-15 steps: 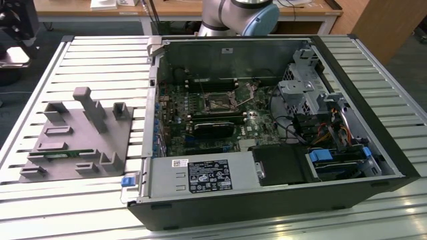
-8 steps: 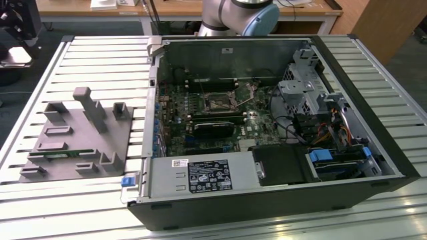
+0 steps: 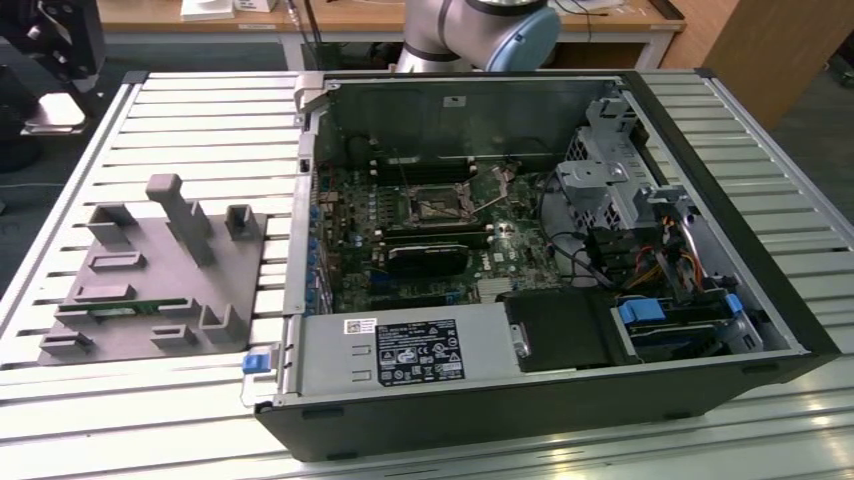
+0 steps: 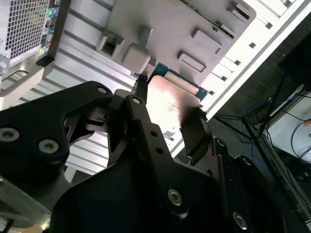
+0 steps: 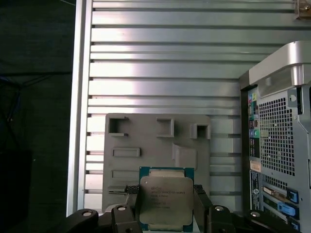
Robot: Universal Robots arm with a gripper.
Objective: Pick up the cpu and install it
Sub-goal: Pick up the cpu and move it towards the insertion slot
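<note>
One small square cpu (image 5: 166, 201), shiny silver-grey lid on a green board. Black jaws clenched on its two opposite edges, holding it up over, and apart from, the one grey moulded fixture plate (image 5: 156, 145). We count one open black computer case (image 3: 561, 400) at the exterior view's right of that plate, and one long green memory stick (image 3: 118, 309) lying in the plate. Both sit on one slatted aluminium counter (image 3: 200, 130). One grey arm base (image 3: 467, 35) at the far edge, a wooden desk (image 3: 374, 18) behind it, dark floor around.

One cpu (image 5: 166, 200), one case (image 3: 534, 425) — one grey tray (image 3: 150, 290).
</note>
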